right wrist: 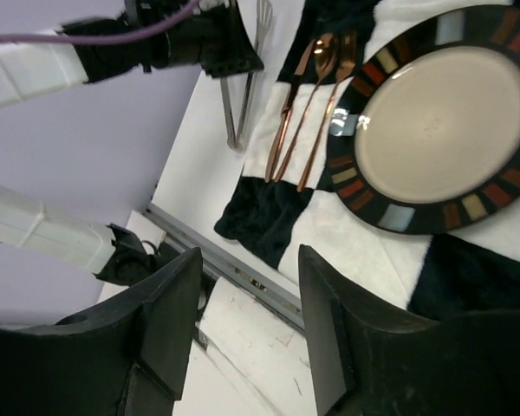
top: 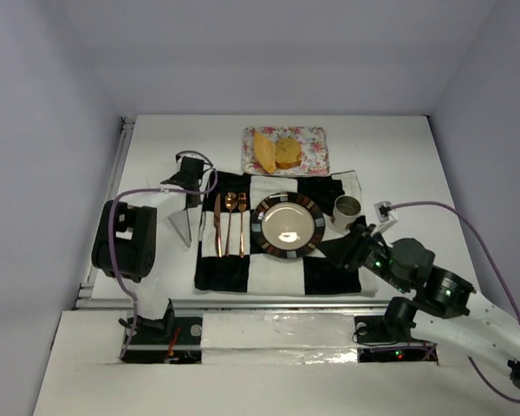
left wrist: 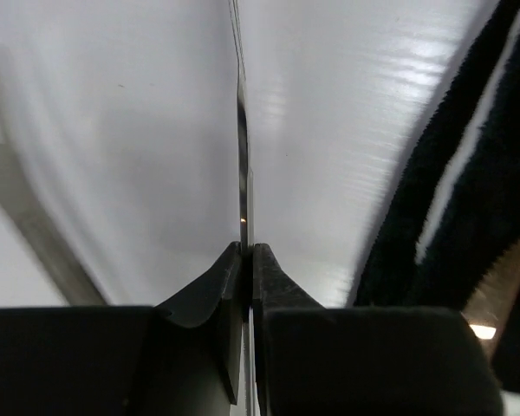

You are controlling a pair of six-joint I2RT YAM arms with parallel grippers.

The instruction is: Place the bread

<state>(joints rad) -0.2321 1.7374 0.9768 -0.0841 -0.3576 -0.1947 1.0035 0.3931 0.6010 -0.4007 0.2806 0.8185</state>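
Bread [top: 276, 152]: on floral tray [top: 310, 139], far edge, not yet placed. My left gripper [left wrist: 247, 269]: clamped on metal tongs [left wrist: 243, 156], near left edge. My right gripper [right wrist: 247, 277]: agape, empty. Next, I judge: carry tongs to bread.

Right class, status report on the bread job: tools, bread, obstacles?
Left tool shut on tongs. Right tool open, empty. Bread on floral tray, beyond plate. Nothing lying between them.
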